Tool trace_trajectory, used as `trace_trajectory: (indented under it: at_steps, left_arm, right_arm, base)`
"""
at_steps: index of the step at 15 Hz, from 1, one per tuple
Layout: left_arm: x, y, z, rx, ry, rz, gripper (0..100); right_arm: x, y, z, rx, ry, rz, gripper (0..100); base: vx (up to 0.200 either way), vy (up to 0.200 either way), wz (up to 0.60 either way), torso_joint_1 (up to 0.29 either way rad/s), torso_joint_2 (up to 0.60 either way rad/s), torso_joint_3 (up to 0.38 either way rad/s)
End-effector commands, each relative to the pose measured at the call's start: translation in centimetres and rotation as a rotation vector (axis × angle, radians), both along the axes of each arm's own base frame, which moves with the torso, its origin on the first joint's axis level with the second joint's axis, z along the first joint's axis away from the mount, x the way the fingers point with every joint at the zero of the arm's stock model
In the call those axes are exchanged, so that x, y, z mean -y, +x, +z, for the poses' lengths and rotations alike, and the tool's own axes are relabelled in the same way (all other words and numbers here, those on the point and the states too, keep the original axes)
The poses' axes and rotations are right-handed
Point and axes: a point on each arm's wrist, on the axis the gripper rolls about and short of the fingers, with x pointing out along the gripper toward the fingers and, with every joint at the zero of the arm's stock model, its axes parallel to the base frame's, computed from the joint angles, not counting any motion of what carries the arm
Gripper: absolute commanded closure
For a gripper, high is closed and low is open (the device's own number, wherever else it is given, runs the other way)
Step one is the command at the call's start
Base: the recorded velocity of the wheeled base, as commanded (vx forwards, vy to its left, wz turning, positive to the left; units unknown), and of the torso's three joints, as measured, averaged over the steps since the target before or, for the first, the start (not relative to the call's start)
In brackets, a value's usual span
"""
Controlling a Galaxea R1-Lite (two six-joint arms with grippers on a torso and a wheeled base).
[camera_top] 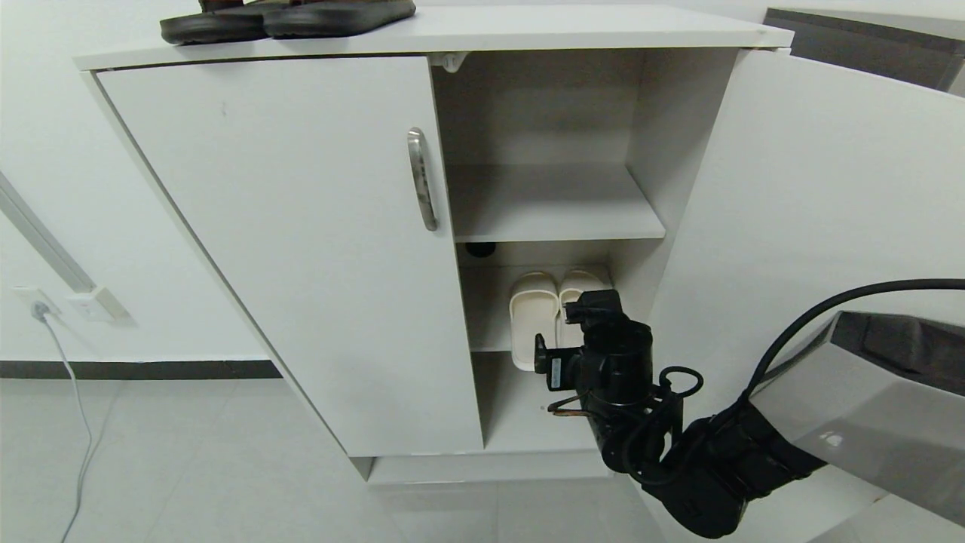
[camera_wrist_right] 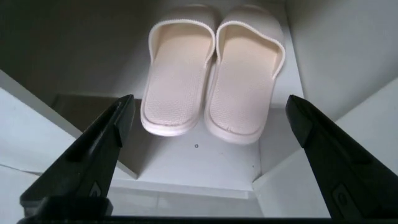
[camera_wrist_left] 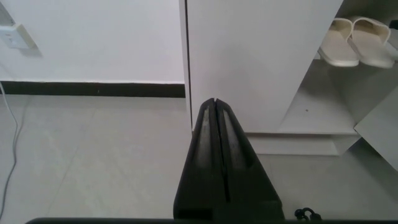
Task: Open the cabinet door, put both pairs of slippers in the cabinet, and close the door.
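Note:
A pair of white slippers (camera_top: 544, 308) (camera_wrist_left: 356, 40) (camera_wrist_right: 213, 73) lies side by side on the middle shelf of the white cabinet (camera_top: 452, 34), heels over the shelf's front edge. My right gripper (camera_top: 577, 326) (camera_wrist_right: 210, 107) is open just in front of that pair, a finger on each side, touching nothing. A dark pair of slippers (camera_top: 286, 18) rests on the cabinet top at the left. The right door (camera_top: 814, 196) stands open; the left door (camera_top: 286, 226) is closed. My left gripper (camera_wrist_left: 214, 104) is shut and empty, low above the floor before the closed door.
The upper shelf (camera_top: 550, 205) and the bottom compartment (camera_top: 528, 426) hold nothing. A metal handle (camera_top: 422, 179) sticks out from the closed door. A wall socket (camera_top: 34, 302) with a cable running down is at the left, over open tiled floor (camera_top: 188, 467).

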Motion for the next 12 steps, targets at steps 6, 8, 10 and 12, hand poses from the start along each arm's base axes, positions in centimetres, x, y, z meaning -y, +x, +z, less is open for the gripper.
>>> trace_trajectory:
  at_steps: [6, 8, 10, 12]
  left_arm:
    - [0.0, 0.01, 0.0, 0.0, -0.007, 0.002, 100]
    - [-0.04, 0.0, 0.0, 0.003, -0.024, 0.022, 100]
    - [-0.05, -0.01, 0.0, 0.003, -0.027, 0.027, 100]
    - [-0.05, 0.0, 0.0, 0.002, -0.022, 0.023, 100]
  right_arm:
    - [-0.06, -0.05, -0.38, -0.007, -0.008, 0.002, 0]
    - [-0.05, -0.06, -0.41, -0.008, -0.008, 0.001, 0]
    - [-0.02, -0.09, -0.37, -0.006, -0.007, -0.001, 0]
    - [0.11, -0.21, -0.3, -0.008, -0.008, -0.001, 0]
  base:
    - [-0.167, 0.0, 0.0, 0.004, 0.0, -0.001]
    - [0.0, 0.0, 0.0, 0.0, 0.0, 0.0]
    - [0.0, 0.0, 0.0, 0.0, 0.0, 0.0]
    - [0.0, 0.0, 0.0, 0.0, 0.0, 0.0]
